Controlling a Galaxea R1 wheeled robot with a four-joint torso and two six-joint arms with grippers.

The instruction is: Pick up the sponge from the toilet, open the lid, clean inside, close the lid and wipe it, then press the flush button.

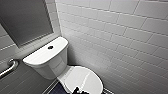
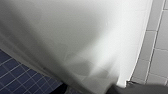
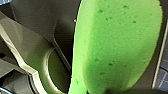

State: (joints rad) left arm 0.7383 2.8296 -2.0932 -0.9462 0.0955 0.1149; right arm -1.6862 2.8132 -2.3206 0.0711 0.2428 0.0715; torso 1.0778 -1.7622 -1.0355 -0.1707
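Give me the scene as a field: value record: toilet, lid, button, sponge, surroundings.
toilet: white, glossy, boxy tank, set in a corner
lid: down, closed over the bowl
flush button: dark, round, centre of the tank top
sponge: bright green, very close to the right wrist camera; held in the right gripper
tiled wall: white brick-pattern tiles beside the toilet
floor: small dark blue tiles
grab bar: metal, on the wall beside the tank
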